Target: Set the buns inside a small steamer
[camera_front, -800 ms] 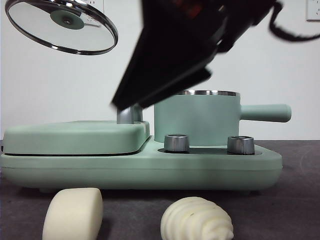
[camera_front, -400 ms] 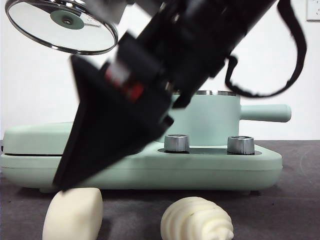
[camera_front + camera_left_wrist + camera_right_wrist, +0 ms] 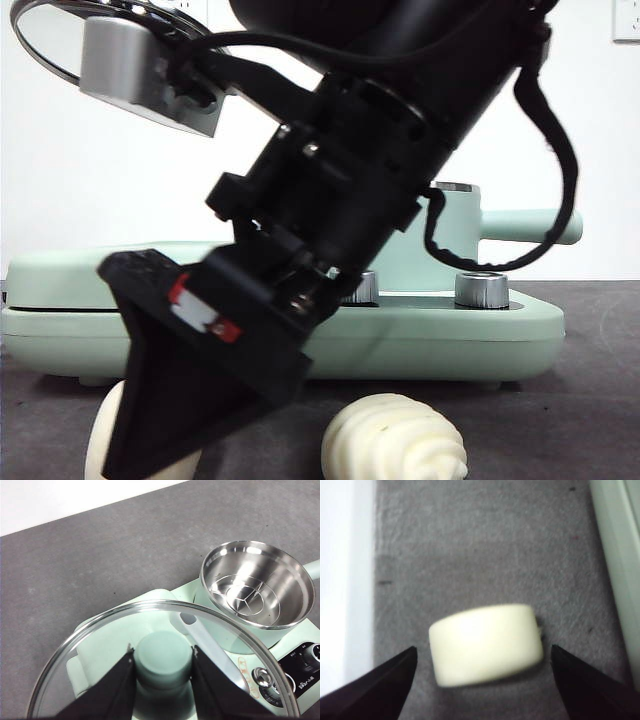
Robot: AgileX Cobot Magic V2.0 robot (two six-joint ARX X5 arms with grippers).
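The right gripper (image 3: 482, 680) had its two black jaws spread wide, one to each side of the smooth bun (image 3: 486, 644), with clear grey table (image 3: 470, 545) showing between each jaw tip and the bun; whether either jaw touched it could not be told. In the right wrist view the bun's long axis ran across the gap from one jaw toward the other. In the front view this gripper (image 3: 165, 440) hung low over that smooth bun (image 3: 100, 440), covering most of it. The spiral-ridged bun (image 3: 395, 440) sat just beside it on the table, dome up, apart from the jaws.

The left gripper (image 3: 162, 680) had its jaws clamped on the green knob (image 3: 164, 659) of the glass lid (image 3: 100, 640), holding the lid up in the air, tilted.

Behind the buns, the small steamer (image 3: 257, 585) stood uncovered on the green appliance base (image 3: 440, 335), its steel inside bare with a wire rack at the bottom, and its handle (image 3: 530, 225) pointed sideways, level.
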